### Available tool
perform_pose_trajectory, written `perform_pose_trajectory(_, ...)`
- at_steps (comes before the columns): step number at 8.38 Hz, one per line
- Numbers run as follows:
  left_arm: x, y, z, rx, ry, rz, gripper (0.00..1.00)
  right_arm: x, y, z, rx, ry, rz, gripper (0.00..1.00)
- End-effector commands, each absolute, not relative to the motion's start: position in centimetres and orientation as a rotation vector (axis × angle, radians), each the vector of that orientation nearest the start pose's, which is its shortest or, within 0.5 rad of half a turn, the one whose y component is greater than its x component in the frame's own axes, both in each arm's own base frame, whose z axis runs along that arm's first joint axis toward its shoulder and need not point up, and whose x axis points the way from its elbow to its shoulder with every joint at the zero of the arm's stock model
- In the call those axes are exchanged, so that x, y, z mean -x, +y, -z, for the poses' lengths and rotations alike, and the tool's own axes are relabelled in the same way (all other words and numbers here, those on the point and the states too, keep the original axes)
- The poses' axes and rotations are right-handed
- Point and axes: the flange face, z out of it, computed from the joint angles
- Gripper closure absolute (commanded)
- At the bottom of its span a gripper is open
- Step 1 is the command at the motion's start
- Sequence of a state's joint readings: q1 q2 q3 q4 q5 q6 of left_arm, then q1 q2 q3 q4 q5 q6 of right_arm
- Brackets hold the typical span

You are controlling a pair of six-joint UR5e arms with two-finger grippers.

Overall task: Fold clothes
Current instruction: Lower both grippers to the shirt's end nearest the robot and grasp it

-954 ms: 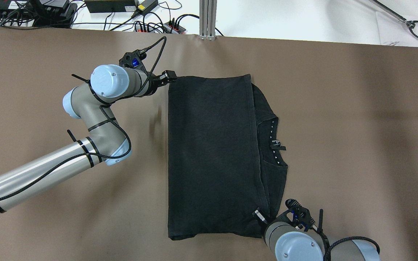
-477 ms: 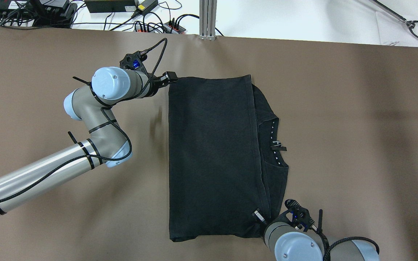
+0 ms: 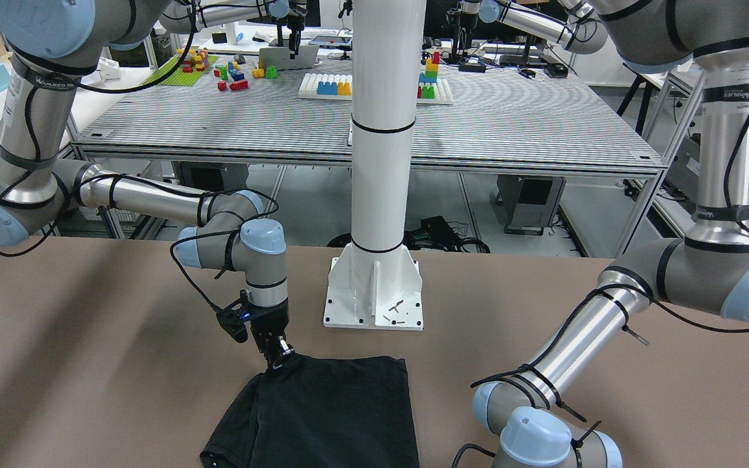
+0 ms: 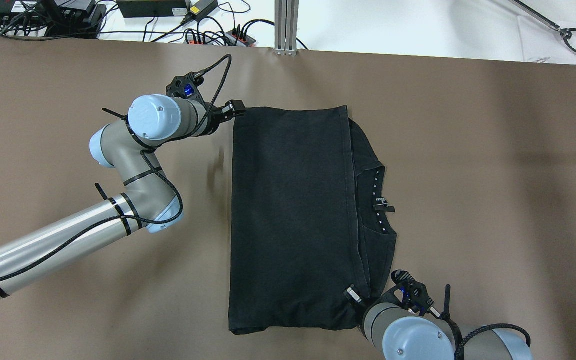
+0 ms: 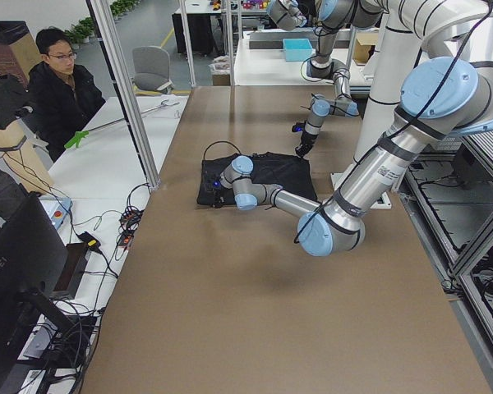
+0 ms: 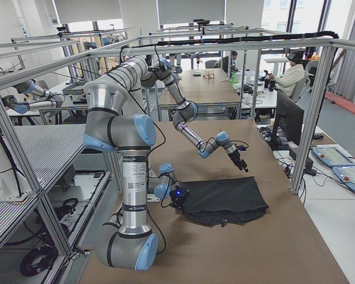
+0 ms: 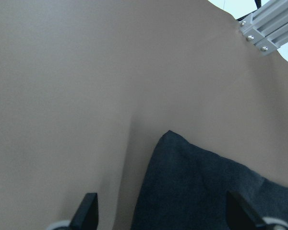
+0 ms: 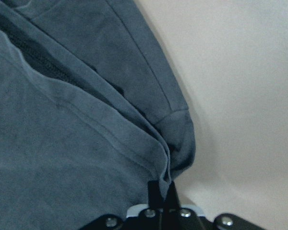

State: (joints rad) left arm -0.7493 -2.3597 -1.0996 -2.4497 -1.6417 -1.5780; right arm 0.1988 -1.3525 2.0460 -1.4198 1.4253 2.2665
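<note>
The clothes are one black garment folded into a tall rectangle on the brown table, its collar and tag showing at the right edge. My left gripper sits at the far left corner. In the left wrist view its fingers stand wide apart, open, with the fabric corner between them. My right gripper is at the near right corner, and the right wrist view shows it shut on the layered hem. In the front-facing view that gripper pinches the cloth's corner.
The white pillar's base plate stands just behind the garment on the robot's side. An aluminium post and cables with a power strip line the far edge. A person sits beyond the table's far side.
The left arm's wrist has hardly moved. The right gripper has shifted a little toward the near edge, and the garment's near left corner has spread slightly outward.
</note>
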Motion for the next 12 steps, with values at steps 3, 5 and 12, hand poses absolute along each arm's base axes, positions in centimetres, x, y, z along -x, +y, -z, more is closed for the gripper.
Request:
perform_pose_trajectory(3,-47.3,-51.9,-29.6,-0.265,1.299,0.626,0.06,48.2,-22.6,-28.7,0.119,-0.909,-0.873,1.00)
perform_pose_trajectory(5,-44.8,-41.3,-28.4,-0.125,1.346,0.636,0.06,48.4,-22.2,-28.9,0.121,-0.905,-0.866,1.00)
perform_pose_trajectory(12,-55.4,-17.5,-32.9,-0.001,1.281,0.662,0.31,49.4,-21.0,-29.7,0.133,-0.887,-0.856,1.00)
